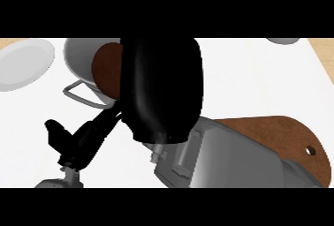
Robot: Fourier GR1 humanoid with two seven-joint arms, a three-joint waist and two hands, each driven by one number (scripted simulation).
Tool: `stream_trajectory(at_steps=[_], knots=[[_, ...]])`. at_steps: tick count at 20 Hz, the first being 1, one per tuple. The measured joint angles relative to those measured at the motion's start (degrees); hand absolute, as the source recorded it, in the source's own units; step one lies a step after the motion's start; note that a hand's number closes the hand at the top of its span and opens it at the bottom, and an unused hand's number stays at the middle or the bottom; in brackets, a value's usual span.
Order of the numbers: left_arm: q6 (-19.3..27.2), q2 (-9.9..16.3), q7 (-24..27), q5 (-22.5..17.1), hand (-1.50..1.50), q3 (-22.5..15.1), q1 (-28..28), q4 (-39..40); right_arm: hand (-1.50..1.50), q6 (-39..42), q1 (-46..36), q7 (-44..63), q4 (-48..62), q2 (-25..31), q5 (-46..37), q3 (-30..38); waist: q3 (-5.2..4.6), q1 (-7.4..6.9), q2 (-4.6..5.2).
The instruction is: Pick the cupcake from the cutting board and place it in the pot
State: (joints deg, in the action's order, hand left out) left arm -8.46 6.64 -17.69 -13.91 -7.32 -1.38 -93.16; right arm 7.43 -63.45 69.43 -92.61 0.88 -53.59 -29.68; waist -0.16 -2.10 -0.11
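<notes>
My right hand (161,88) fills the middle of the head view, its black back turned up toward me, over the grey pot (77,57) at the upper left. A dark brown rounded shape, the cupcake (106,70), shows at the hand's left edge above the pot, and the hand curls round it. The fingers themselves are hidden beneath the hand. The brown cutting board (280,132) lies at the lower right with nothing visible on it, partly covered by my grey right forearm (228,159). My left hand (73,143) rests open at the lower left, fingers up.
The pot's wire handle (81,95) sticks out toward me, close to my left hand's fingers. A white plate (23,62) lies at the far upper left. The edge of a grey dish (284,40) shows at the top right. Wooden counter edges frame the white top.
</notes>
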Motion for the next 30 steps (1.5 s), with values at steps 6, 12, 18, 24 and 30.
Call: stream_trajectory(at_steps=[6, 12, 18, 24, 30], knots=[[0.51, -0.66, -0.54, 0.84, 0.00, -0.82, -0.45, -0.39, 1.50, -2.47, -9.77, -3.95, 14.87, -0.27, 4.54, 7.25, 0.00, -0.49, 0.33], [0.51, -1.21, -0.99, 1.38, 0.00, -1.63, -1.15, -0.48, 1.50, -9.45, -16.55, -9.16, 32.25, -0.51, 8.67, 9.49, -0.01, -1.57, 0.80], [-0.21, -1.19, -1.00, 1.24, 0.00, -1.75, -1.72, -0.50, 1.50, -18.01, -21.17, -13.22, 47.02, -0.71, 12.93, 8.71, -0.05, -2.89, 1.26], [-0.27, -2.12, -0.90, 1.87, 0.00, -2.93, -2.68, -0.38, 1.50, -26.01, -22.84, -18.81, 57.27, -0.80, 17.00, 8.21, -0.08, -4.38, 1.87], [-0.58, -2.44, -1.45, 2.27, 0.00, -3.60, -4.40, -0.09, 1.50, -32.08, -22.59, -23.82, 63.90, -0.86, 21.32, 8.27, -0.10, -6.27, 2.58]])
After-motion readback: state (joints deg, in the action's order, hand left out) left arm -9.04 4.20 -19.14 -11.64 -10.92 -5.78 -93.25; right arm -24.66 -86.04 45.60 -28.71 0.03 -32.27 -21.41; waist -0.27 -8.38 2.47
